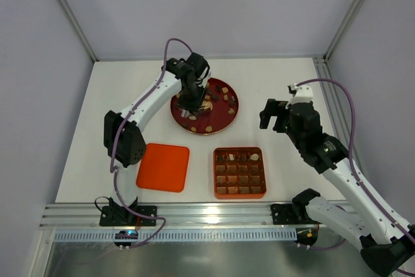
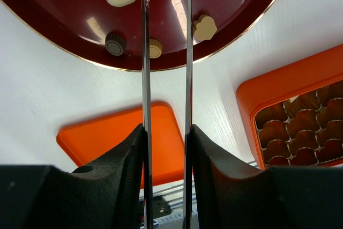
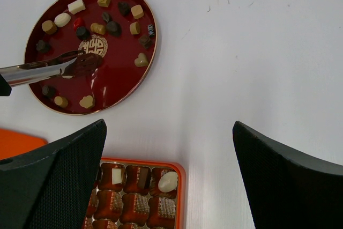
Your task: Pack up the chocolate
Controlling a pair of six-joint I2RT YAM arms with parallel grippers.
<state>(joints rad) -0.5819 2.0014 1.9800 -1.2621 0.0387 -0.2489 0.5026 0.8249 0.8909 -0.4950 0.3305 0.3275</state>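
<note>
Jaws of the left gripper stand partly closed, each one pressing on a blade of the metal tongs, which it holds pointing down over the dark red plate. The right gripper hangs wide open with nothing in it, well apart at the right.

Most of the chocolate lies scattered on the plate, cream, caramel and dark pieces, and a few pieces already sit in the far row of the orange tray. The flat lid lies to the left of the tray.

Seen from the right wrist, the tong tips are still apart near the plate's middle, with no piece between them. They seem to be closing, though on which piece I cannot tell. The tray lies nearer than the plate and a little to its right, so the carry probably runs that way. The left arm is the nearer one, directly above the plate.
</note>
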